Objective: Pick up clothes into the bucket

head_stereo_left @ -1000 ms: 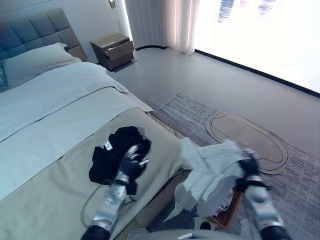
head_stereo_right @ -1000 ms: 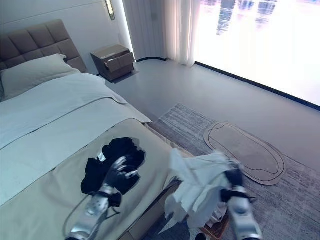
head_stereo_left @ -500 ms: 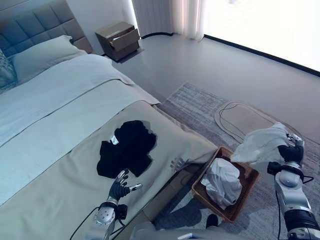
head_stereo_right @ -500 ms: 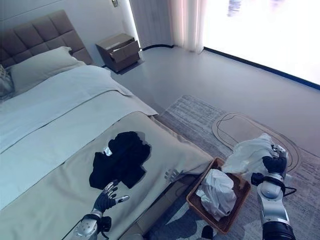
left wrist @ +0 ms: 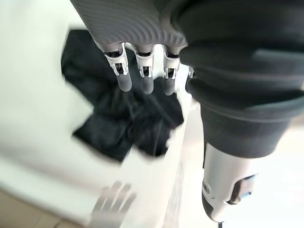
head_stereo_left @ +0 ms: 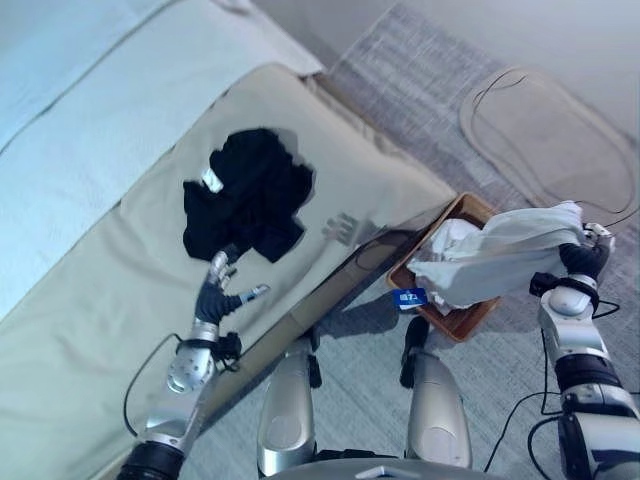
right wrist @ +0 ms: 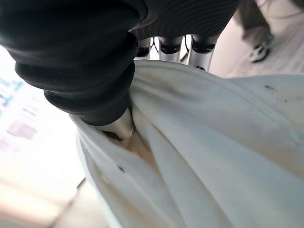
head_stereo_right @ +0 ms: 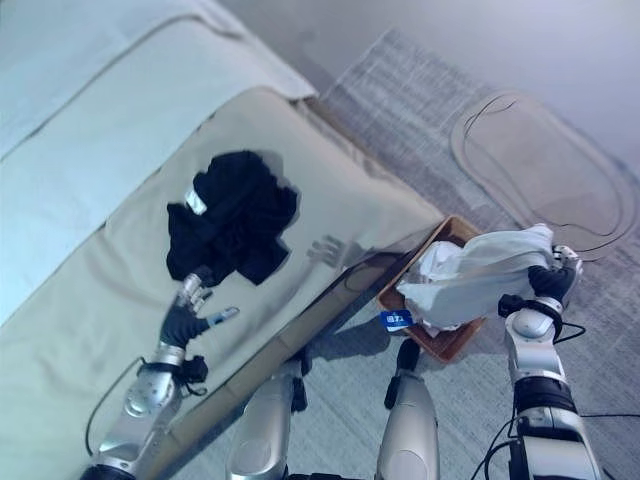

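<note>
Low on the right, your right hand (head_stereo_left: 582,262) grips the white cotton shirt (head_stereo_left: 500,252) over the brown woven basket (head_stereo_left: 452,318); let go next. Your left hand (head_stereo_left: 218,295), fingers spread, hovers by the black crumpled garment (head_stereo_left: 248,195).

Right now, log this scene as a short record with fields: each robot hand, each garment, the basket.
left robot hand: open, fingers straight, over the bed beside the black garment
right robot hand: shut on the white garment, beside the basket
white garment: held up, draping across into the basket
black garment: crumpled on the bed, not held
basket: brown, on the floor beside the bed, white cloth inside
</note>
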Available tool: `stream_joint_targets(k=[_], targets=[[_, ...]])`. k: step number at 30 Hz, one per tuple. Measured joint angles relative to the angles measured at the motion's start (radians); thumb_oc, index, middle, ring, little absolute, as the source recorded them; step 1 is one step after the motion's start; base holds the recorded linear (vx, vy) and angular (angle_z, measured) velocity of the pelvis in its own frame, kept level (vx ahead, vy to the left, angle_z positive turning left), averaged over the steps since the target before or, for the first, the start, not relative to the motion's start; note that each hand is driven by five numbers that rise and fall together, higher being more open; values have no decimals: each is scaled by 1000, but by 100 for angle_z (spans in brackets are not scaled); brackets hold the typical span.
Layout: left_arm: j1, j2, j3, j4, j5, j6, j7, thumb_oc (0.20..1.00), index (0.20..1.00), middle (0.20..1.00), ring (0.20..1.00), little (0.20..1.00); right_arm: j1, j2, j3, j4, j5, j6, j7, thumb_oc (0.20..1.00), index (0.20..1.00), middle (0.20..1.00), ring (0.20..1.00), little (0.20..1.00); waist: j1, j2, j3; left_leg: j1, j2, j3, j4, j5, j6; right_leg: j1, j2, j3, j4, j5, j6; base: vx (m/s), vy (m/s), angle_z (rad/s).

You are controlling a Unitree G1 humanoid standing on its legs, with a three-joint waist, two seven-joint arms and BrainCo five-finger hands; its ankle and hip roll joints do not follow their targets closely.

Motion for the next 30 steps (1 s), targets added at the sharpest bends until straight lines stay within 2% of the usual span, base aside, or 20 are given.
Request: stream_joint_targets(k=[5,9,11,12,15,17,18,20,21,22,23,24,25,27,30], targets=[[-1,4,12,-57,0,-10,49,1000,1000,1000,1000,1000,-67,-51,32,26,21,4,-15,200,200,200,200,200,8,5,25,-110,2,-5,77,-18,-6,-133,-17,22,121,-48,-18,-28,23,3],[-20,7,12,-158,0,-40,84,1000,1000,1000,1000,1000,-133,-120,71,80,36,8,-27,200,200,200,200,200,6,3,27,-264,-4,-18,206,-50,14,-287,-41,44,257,-82,-42,-50,13,15],[-39,5,12,-164,0,-44,95,1000,1000,1000,1000,1000,-162,-120,79,118,38,11,-27,200,200,200,200,200,13,6,37,-302,6,-29,253,-59,2,-325,-37,44,304,-92,-50,-32,-3,8],[-39,5,12,-167,0,-45,104,1000,1000,1000,1000,1000,-163,-119,94,118,38,13,-28,200,200,200,200,200,10,8,36,-323,10,-33,283,-79,0,-339,-37,46,326,-102,-52,-38,3,2],[-42,5,11,-204,0,-55,128,1000,1000,1000,1000,1000,-226,-157,146,181,39,15,-27,200,200,200,200,200,7,9,36,-427,11,-51,407,-181,12,-425,-41,63,370,-105,-53,-19,-2,-10],[-44,7,11,-211,-1,-56,139,1000,1000,1000,1000,1000,-243,-162,172,181,39,16,-28,200,200,200,200,200,8,10,36,-476,14,-64,435,-202,7,-472,-42,69,396,-110,-38,-32,3,-21],[-49,10,11,-215,-1,-56,142,1000,1000,1000,1000,1000,-241,-163,174,182,39,16,-28,200,200,200,200,200,10,9,37,-488,8,-70,444,-208,3,-488,-46,74,414,-115,-43,-25,9,5],[-59,8,10,-219,-3,-65,155,1000,1000,1000,1000,1000,-251,-167,184,183,39,17,-29,200,200,200,200,200,8,8,36,-544,-11,-83,507,-223,-20,-532,-51,87,417,-120,-34,-6,4,6],[-54,7,6,-217,-11,-65,159,1000,1000,1000,1000,1000,-262,-167,193,187,39,16,-28,200,200,200,200,200,12,8,37,-579,-16,-87,605,-233,-4,-546,-58,87,410,-116,-22,-17,5,-49],[-32,-13,-3,-222,-30,-63,163,1000,1000,1000,1000,1000,-292,-164,209,193,39,16,-27,200,200,200,200,200,46,31,30,-549,1,-93,660,-310,59,-579,-44,90,481,-125,8,-25,12,-54],[-25,-17,-5,-233,-35,-68,167,1000,1000,1000,1000,1000,-282,-159,215,190,39,15,-29,200,200,200,200,200,40,33,31,-554,7,-93,654,-294,10,-596,-51,103,603,-154,-17,0,0,0],[-36,-12,-16,-234,-35,-71,170,1000,1000,1000,1000,1000,-245,-157,222,191,39,17,-28,200,200,200,200,200,21,20,33,-564,-15,-80,640,-296,8,-528,-79,131,666,-223,-33,-18,13,56],[-40,-11,-23,-232,-38,-71,173,1000,1000,1000,1000,1000,-252,-151,234,194,37,18,-21,200,200,200,200,200,15,13,40,-580,-20,-72,629,-289,11,-512,-77,129,621,-283,-38,-10,6,63],[-31,-14,-28,-231,-40,-65,173,1000,1000,1000,1000,1000,-256,-120,272,196,34,18,0,200,200,200,200,200,19,11,40,-592,-14,-72,615,-268,40,-522,-69,124,612,-261,-43,-5,3,8],[-34,-19,-34,-233,-40,-66,173,1000,1000,1000,1000,1000,-262,-92,312,245,15,19,30,200,200,200,200,200,35,10,40,-584,-11,-71,607,-247,39,-521,-67,125,610,-259,-45,-13,13,-12]])
